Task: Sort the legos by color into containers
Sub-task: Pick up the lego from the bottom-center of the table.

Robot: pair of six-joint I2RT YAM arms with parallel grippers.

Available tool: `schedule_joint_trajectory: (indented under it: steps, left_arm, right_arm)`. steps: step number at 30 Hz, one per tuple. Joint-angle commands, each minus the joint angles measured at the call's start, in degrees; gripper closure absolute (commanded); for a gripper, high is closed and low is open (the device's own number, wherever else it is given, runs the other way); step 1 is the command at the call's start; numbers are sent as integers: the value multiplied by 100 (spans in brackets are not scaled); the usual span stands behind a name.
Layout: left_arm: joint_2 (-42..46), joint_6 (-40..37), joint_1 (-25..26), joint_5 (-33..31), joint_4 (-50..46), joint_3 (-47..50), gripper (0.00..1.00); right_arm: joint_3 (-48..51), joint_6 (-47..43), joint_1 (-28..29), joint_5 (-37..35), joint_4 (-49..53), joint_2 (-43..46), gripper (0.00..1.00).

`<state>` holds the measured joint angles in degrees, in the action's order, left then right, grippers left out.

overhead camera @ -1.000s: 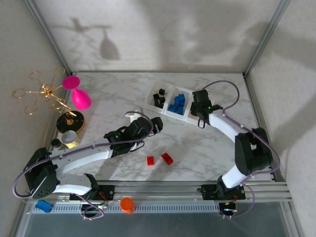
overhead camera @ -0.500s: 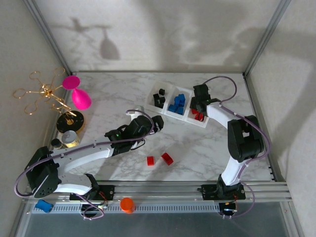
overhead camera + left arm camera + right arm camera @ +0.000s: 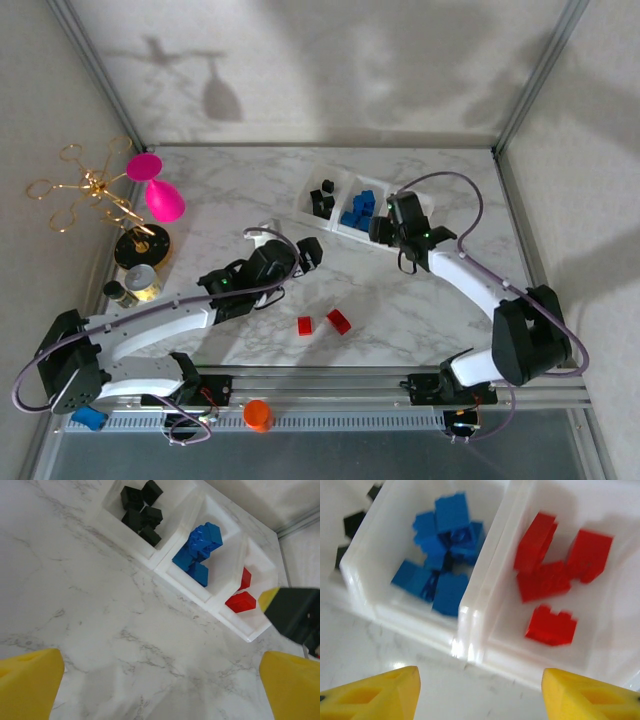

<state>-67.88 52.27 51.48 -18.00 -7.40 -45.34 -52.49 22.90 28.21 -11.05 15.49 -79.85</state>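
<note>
Legos (image 3: 200, 550) in tray (image 3: 180, 527), red pair (image 3: 339, 321) outside

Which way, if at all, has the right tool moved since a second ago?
Yes: the right tool has drawn back off the red-brick end of the white tray, leftward toward its near wall.

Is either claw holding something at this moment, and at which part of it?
Nothing is held. The left claw and the right claw both stand open and empty.
</note>
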Motion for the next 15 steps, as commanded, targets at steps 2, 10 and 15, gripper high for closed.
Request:
schedule_joint_trajectory:
  steps: [2, 10, 15]
  left_arm:
    - [354, 247, -60, -255, -292, 289, 0]
    - [749, 543, -60, -301, -542, 671, 0]
    - [991, 730, -60, -361, -655, 936, 0]
  right_arm:
    - [525, 194, 502, 374, 329, 535, 33]
    - [1177, 697, 1951, 405, 396, 1018, 27]
    - [1499, 613, 2793, 672, 118, 975, 26]
